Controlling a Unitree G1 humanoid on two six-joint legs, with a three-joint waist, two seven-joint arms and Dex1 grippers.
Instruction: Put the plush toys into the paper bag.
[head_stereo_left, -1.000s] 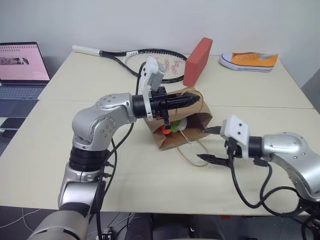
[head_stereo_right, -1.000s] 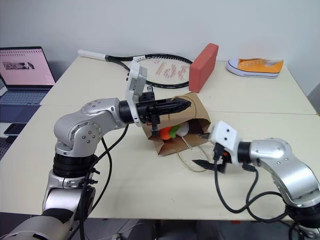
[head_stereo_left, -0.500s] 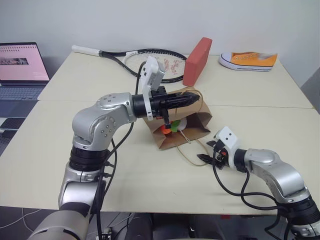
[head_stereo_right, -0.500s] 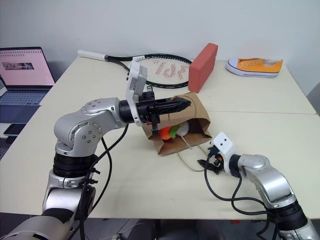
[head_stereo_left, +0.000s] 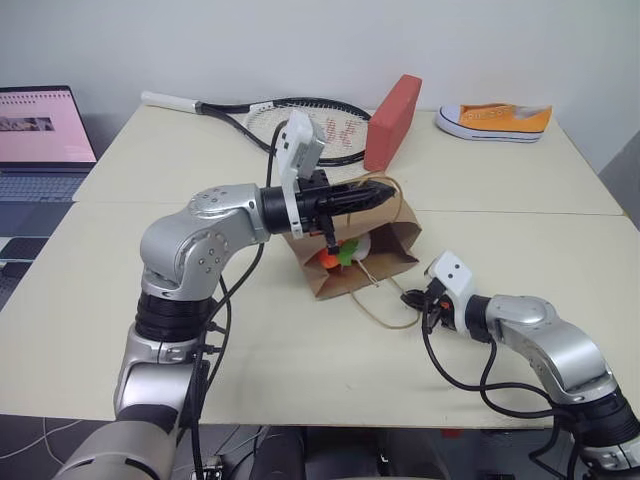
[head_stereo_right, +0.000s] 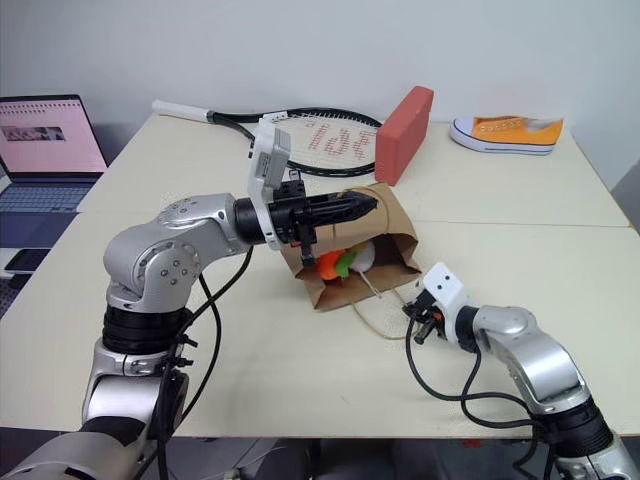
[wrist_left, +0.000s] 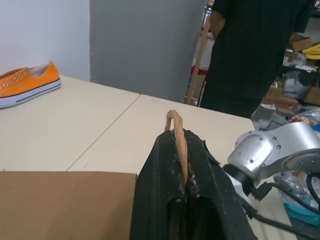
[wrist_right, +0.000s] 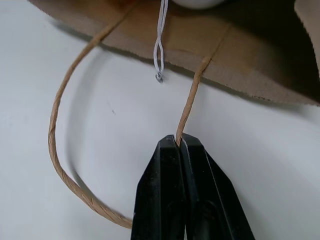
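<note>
we see the left gripper (wrist_left: 184, 165) with its two black fingers pressed together on the upper handle (wrist_left: 176, 131) of the paper bag (head_stereo_left: 360, 250), the tan loop pinched between them and poking out past the tips. the right gripper (wrist_right: 180, 142) has its fingers closed on the lower handle (wrist_right: 75, 145), which loops out from the bag's mouth and lies on the table (head_stereo_left: 300, 350).

the bag lies on its side near the middle of the table, its mouth facing the robot. inside it, just within the mouth, sit the plush toys: the orange carrot (head_stereo_right: 331, 265) with green leaves, and the white egg-shaped toy (head_stereo_right: 364, 257) just beside it. a thin white string (wrist_right: 160, 40) hangs from the white toy over the bag's lower lip.

beyond the bag, toward the wall, a red block (head_stereo_left: 393, 122) stands on edge, with a tennis racket (head_stereo_left: 290, 118) lying next to it and an orange sneaker (head_stereo_left: 493, 121) on the block's other side, near the far corner. the table is pale cream, made of joined panels with visible seams. off the table's edge, on the racket's side of the bag, an open laptop (head_stereo_left: 42, 135) shows a pink screen. the wall behind is plain white. in the left wrist view a person in dark clothing (wrist_left: 255, 50) stands past the table's edge, with cluttered shelves beyond.
</note>
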